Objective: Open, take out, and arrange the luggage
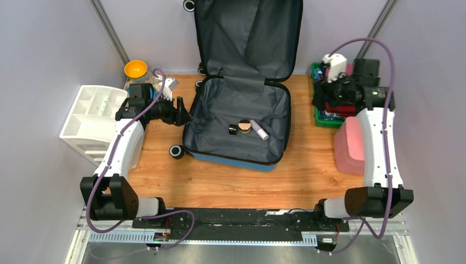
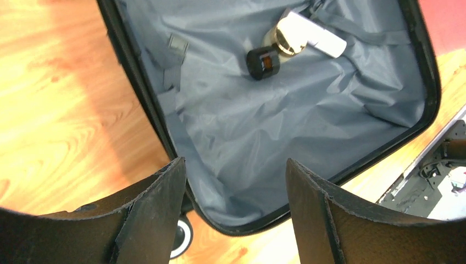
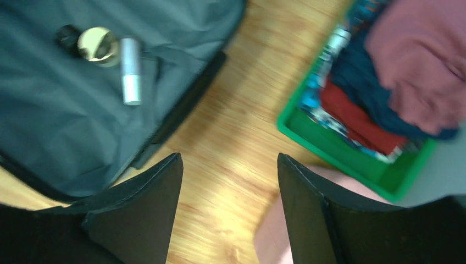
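Note:
The luggage (image 1: 220, 110) lies open at the middle of the table, with its lid standing up against the back wall. On its grey lining (image 2: 286, 121) lie a small black cylinder (image 1: 233, 130), a gold-lidded jar (image 1: 244, 127) and a white tube (image 1: 259, 130). My left gripper (image 1: 181, 113) hovers at the case's left rim. Its jaws are open and empty (image 2: 235, 162). My right gripper (image 1: 329, 93) hangs open over the wood between the luggage (image 3: 66, 126) and the tray, and nothing is between its fingertips (image 3: 229, 159).
A white compartmented organiser (image 1: 93, 118) stands at the left edge, with an orange bowl (image 1: 135, 69) behind it. A green tray (image 3: 340, 157) of clothes sits at the right. A pink block (image 1: 349, 146) lies in front of it.

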